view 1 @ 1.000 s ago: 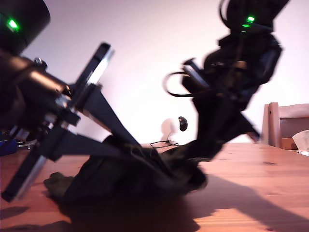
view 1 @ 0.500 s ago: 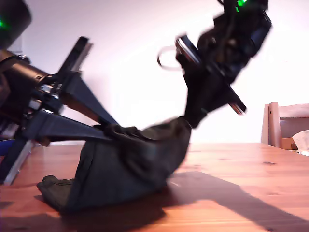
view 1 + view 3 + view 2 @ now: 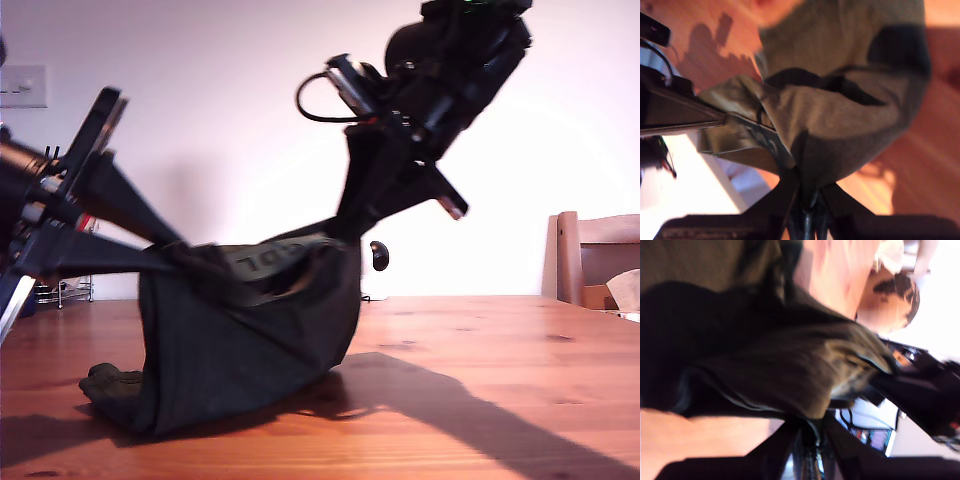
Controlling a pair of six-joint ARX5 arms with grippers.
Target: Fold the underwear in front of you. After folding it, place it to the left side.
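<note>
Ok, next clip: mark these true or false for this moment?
1. My first gripper and my second gripper are each shut on the underwear. True.
2. The underwear lies flat on the table. False: it hangs lifted between the two grippers, and only its lower end rests on the wood.
3. A wooden chair stands at the exterior view's right. True.
4. A person's hand is holding the cloth. False: no hand is in view; only the grippers hold it.
</note>
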